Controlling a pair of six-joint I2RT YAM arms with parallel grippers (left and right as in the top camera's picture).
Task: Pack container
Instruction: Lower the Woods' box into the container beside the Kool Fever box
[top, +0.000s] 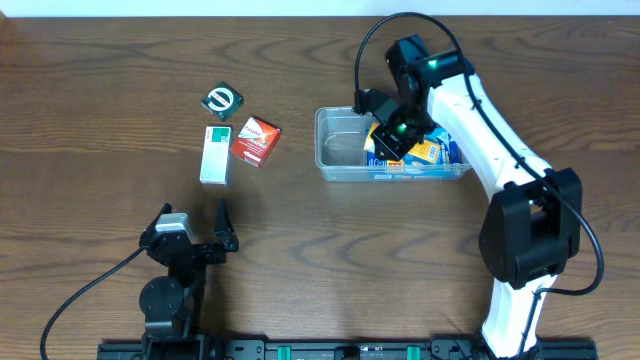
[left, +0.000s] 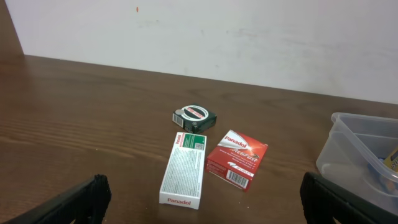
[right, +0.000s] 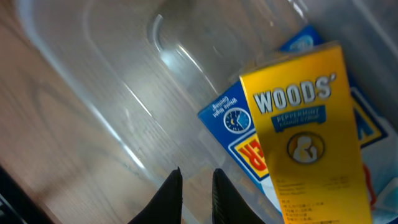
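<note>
The container, a clear plastic tub, sits right of the table's centre; its floor and wall fill the right wrist view. Inside lie a yellow WOODS' box and a blue box beneath it. My right gripper hangs over the tub's middle. In its own view the right gripper has its fingers drawn almost together with nothing between them, just left of the boxes. My left gripper rests wide open near the front left. Seen from its wrist, the left gripper holds nothing.
Three small boxes lie on the table left of the tub. They are a white-and-green Panadol box, a red Panadol box and a dark green box with a white ring. The tub's corner shows at the right.
</note>
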